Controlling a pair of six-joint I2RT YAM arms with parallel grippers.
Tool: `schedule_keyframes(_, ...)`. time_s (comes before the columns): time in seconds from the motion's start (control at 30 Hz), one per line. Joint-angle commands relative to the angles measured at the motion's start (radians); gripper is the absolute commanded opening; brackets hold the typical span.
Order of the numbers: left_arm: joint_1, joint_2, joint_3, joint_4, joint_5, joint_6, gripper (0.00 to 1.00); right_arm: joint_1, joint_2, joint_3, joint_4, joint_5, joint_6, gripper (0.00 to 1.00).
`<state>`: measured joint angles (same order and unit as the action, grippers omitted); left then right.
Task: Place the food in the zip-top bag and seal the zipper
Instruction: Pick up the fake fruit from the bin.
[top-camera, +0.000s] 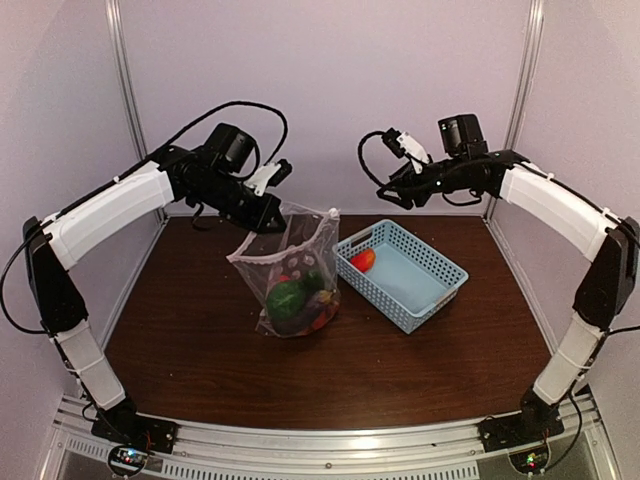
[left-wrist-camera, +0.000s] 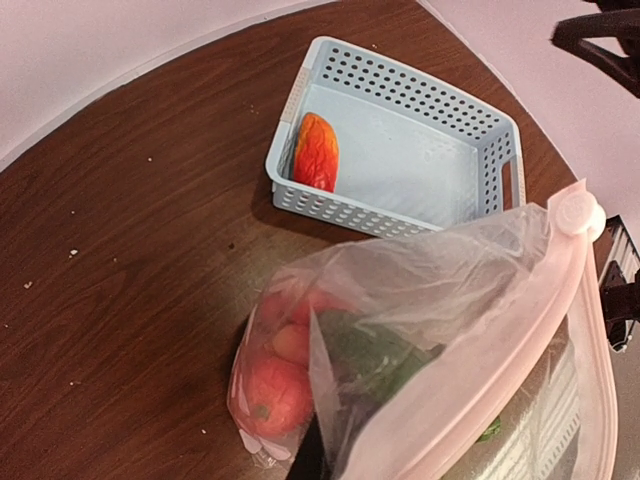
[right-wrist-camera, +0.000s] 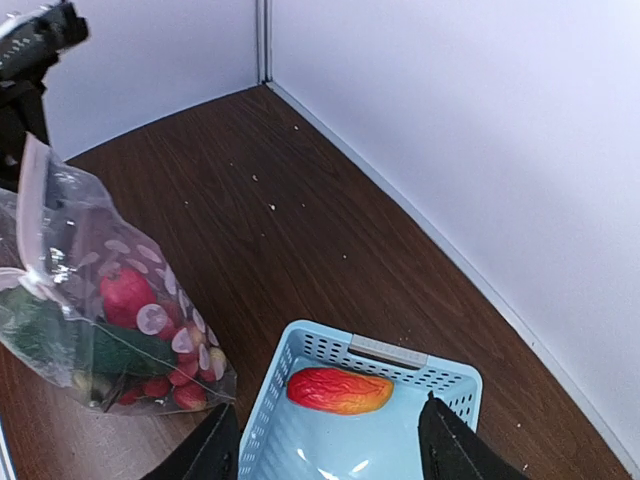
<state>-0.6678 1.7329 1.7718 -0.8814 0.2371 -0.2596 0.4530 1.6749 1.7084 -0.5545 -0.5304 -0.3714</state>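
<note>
From above, the left arm reaches up and rightward, its left gripper (top-camera: 266, 212) pinched on the upper left edge of the zip-top bag (top-camera: 300, 270). The bag stands upright mid-table (top-camera: 200, 350), mouth up. The right gripper (top-camera: 395, 195) hangs raised beyond the basket (top-camera: 445, 258). Left wrist: the zipper (left-wrist-camera: 520, 365) slants from far right to near. Right wrist: fingers (right-wrist-camera: 215, 445) spread wide, empty, above a piece of food (right-wrist-camera: 340, 390) lying crosswise in the basket.
</note>
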Motion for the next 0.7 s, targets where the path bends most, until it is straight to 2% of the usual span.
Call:
schedule_keyframes(0.0, -0.003, -0.038, -0.032, 0.056, 0.002, 0.000, 0.00, -0.028, 0.078, -0.032, 0.131, 0.104, 0.179, 0.62)
schedule_keyframes(0.13, -0.003, -0.050, -0.057, 0.070, -0.001, -0.004, 0.00, -0.031, 0.165, -0.001, 0.097, 0.134, 0.259, 0.61)
schedule_keyframes(0.43, -0.002, -0.055, -0.064, 0.068, -0.006, -0.004, 0.00, -0.031, 0.317, -0.016, 0.131, 0.222, 0.476, 0.61)
schedule_keyframes(0.57, -0.003, -0.056, -0.070, 0.068, -0.005, -0.009, 0.00, -0.030, 0.393, 0.020, 0.129, 0.245, 0.526, 0.71)
schedule_keyframes(0.67, -0.003, -0.062, -0.079, 0.068, -0.006, -0.011, 0.00, -0.030, 0.453, 0.061, 0.109, 0.254, 0.550, 0.74)
